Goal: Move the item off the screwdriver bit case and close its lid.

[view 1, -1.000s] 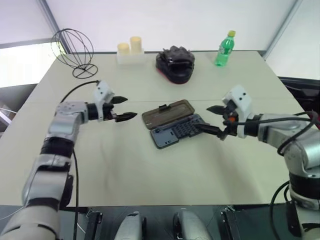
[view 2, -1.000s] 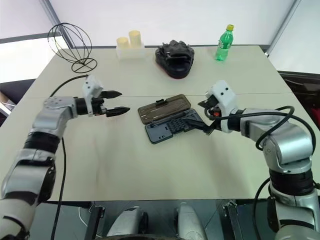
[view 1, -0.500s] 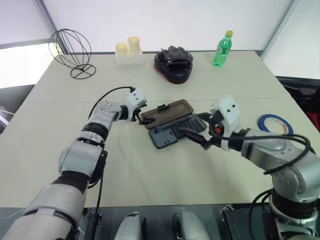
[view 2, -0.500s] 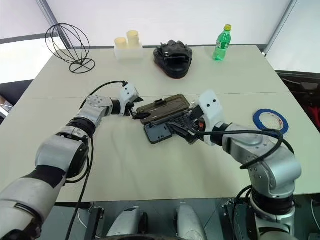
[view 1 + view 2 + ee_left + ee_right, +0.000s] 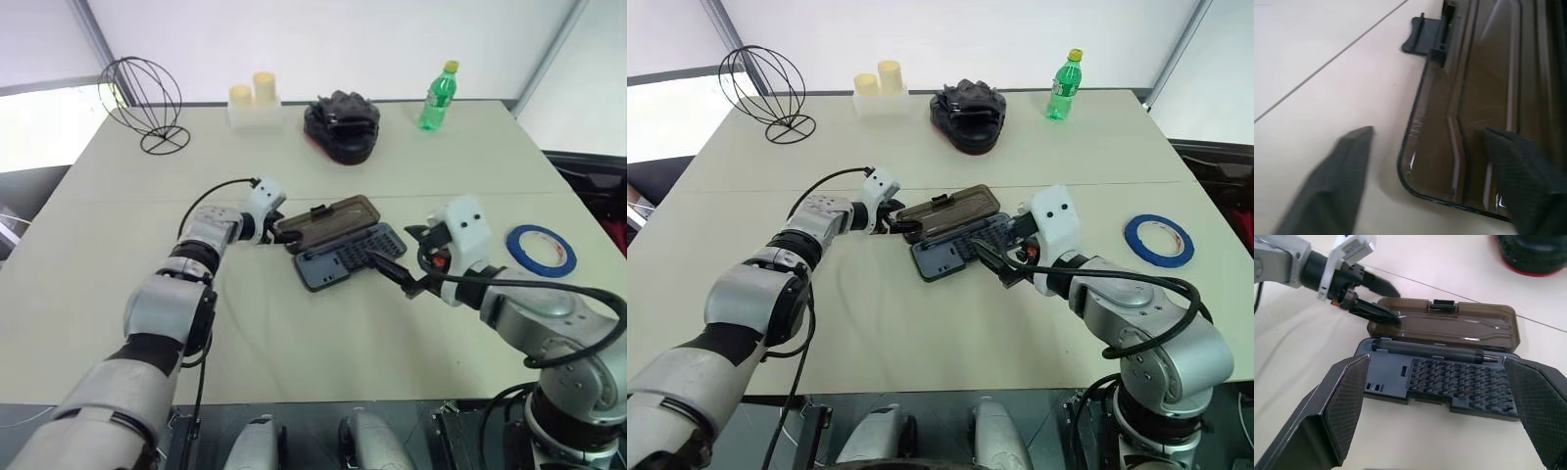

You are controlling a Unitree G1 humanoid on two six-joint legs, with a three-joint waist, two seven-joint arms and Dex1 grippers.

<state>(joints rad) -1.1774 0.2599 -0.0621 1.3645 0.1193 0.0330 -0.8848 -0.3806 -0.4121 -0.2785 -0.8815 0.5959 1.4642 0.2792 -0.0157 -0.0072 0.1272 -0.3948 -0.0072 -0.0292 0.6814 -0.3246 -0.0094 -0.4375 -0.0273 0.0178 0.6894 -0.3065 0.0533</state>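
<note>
1. The left gripper point(image 5: 893, 221) sits at the corner of the lid point(image 5: 950, 212). Its two black fingers are spread a little, one above the brown plastic and one on the table side of its edge. It looks like they are not squeezing the lid, but the view is too blurry to be sure.
2. The right gripper point(image 5: 400, 266) is spread wide and holds nothing. It hangs just beside the near edge of the screwdriver bit case point(image 5: 348, 257).
3. The case lies open and flat on the table point(image 5: 294, 333). The tray is dark grey-blue with rows of tiny bits. The lid is smooth, see-through brown, with a small black latch tab.
4. The blue tape roll point(image 5: 540, 249) is a flat ring with a hole in the middle. It lies on the table, well apart from the case, on the robot's right.
5. At the far edge stand a green bottle point(image 5: 440, 96), a lumpy black thing with a red base point(image 5: 342, 124), two pale yellow cylinders point(image 5: 253, 91) and a round wire ball point(image 5: 142, 91).
</note>
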